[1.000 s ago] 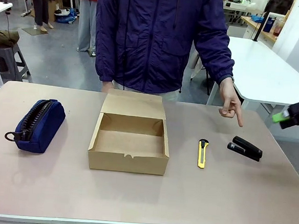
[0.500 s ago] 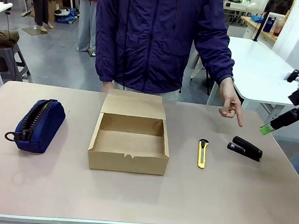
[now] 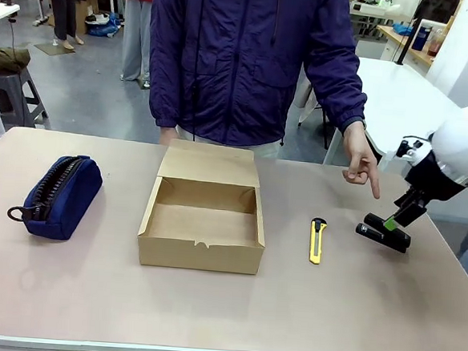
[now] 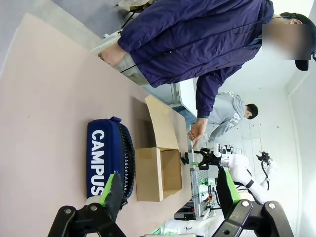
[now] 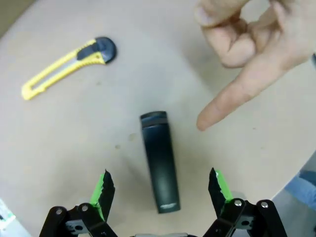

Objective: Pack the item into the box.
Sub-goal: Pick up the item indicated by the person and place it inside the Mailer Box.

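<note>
— Right gripper: where is it now compared with a second ago?
— Down over the item. A second ago it sat high at the picture's right edge, well off the table. Half a second ago it was lower and nearer. Now its green pads hang just above the black stapler, which lies on the table's right end.
— Pinching it?
— No. From the right wrist its fingers are spread wide, one to each side of the item, with bare table between each pad and the stapler.
— And the person?
— The hand has not moved. Its index finger points down at the item, the tip near one end.
— Everything else?
— Unchanged. The box stands open mid-table with its lid flap back. The utility knife lies between box and item, and the navy pouch lies at the left.
— Left gripper?
— Spread too, seen from its own wrist, with the pouch and box ahead of it.
</note>
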Robot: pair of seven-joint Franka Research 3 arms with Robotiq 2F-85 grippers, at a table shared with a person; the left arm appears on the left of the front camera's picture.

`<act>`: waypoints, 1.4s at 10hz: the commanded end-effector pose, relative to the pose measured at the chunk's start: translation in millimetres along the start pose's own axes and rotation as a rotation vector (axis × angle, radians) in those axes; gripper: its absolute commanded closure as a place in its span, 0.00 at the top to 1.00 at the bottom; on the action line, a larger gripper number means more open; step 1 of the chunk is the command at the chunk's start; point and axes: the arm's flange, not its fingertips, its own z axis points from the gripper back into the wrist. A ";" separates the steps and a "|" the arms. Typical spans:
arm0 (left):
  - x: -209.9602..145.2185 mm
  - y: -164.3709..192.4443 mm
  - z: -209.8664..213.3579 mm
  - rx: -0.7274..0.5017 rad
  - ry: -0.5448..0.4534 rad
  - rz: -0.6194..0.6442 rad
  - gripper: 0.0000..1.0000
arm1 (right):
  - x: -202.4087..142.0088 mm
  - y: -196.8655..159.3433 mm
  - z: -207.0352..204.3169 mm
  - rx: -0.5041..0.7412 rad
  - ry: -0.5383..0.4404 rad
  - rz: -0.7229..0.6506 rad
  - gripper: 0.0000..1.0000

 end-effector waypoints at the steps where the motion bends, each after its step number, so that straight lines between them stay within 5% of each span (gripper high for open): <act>1: 1.8 -1.6 0.7 -0.030 -0.011 -0.026 1.00 | -5.3 -11.6 -17.6 -0.011 -0.002 0.055 1.00; 8: 1.8 -1.6 0.7 -0.030 -0.011 -0.026 1.00 | -9.5 -13.2 -43.5 0.051 -0.004 0.109 1.00; 9: 1.8 -1.6 0.7 -0.030 -0.011 -0.026 1.00 | -9.8 -13.1 -42.9 0.054 0.000 0.115 0.89; 10: 1.8 -1.6 0.7 -0.030 -0.011 -0.026 1.00 | -9.8 -13.1 -42.5 0.065 -0.001 0.111 0.40; 11: 1.8 -1.6 0.7 -0.030 -0.011 -0.026 1.00 | -9.9 -13.2 -41.5 0.065 0.005 0.112 0.30; 12: 1.8 -1.6 0.7 -0.030 -0.011 -0.026 1.00 | -10.3 -14.0 -40.3 0.067 0.010 0.112 0.00; 14: 1.8 -1.6 0.7 -0.030 -0.011 -0.026 1.00 | -11.8 -15.2 -39.2 0.073 0.025 0.114 0.00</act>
